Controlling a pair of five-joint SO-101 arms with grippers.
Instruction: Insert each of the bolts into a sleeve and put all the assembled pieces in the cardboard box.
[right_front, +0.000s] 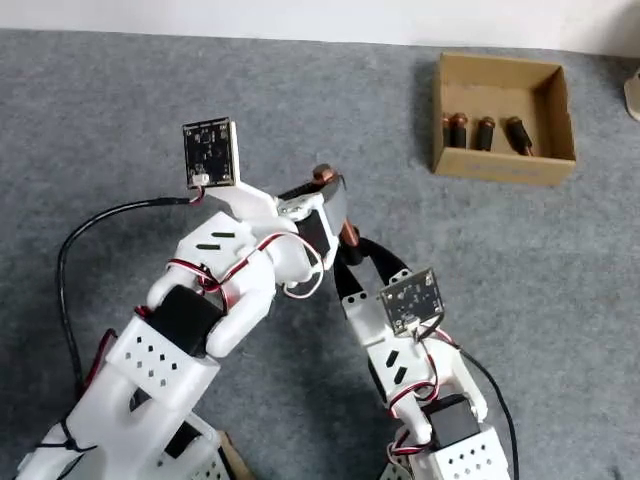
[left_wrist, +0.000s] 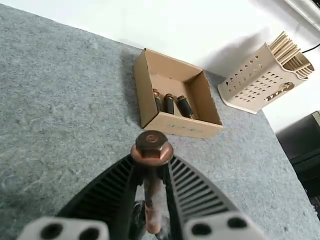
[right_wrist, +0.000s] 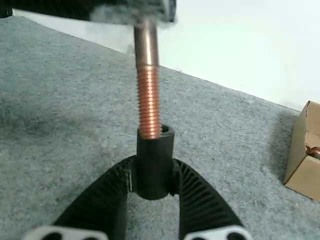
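Observation:
My left gripper (left_wrist: 152, 165) is shut on a copper bolt (left_wrist: 151, 146) just under its hex head, near the middle of the table (right_front: 328, 200). The bolt's threaded end (right_wrist: 149, 102) dips into the top of a black sleeve (right_wrist: 154, 167), on which my right gripper (right_wrist: 154, 175) is shut. In the high view the right gripper (right_front: 356, 262) sits just in front of the left one, with the bolt shaft (right_front: 348, 237) between them. The cardboard box (right_front: 500, 168) stands at the far right with four assembled pieces (right_front: 485, 132) lying inside.
Grey felt covers the table (right_front: 120, 110). A beige utensil holder (left_wrist: 262, 77) stands beyond the box, near the table's edge. A black cable (right_front: 75, 250) loops at the left of the left arm. Open felt lies between the arms and the box.

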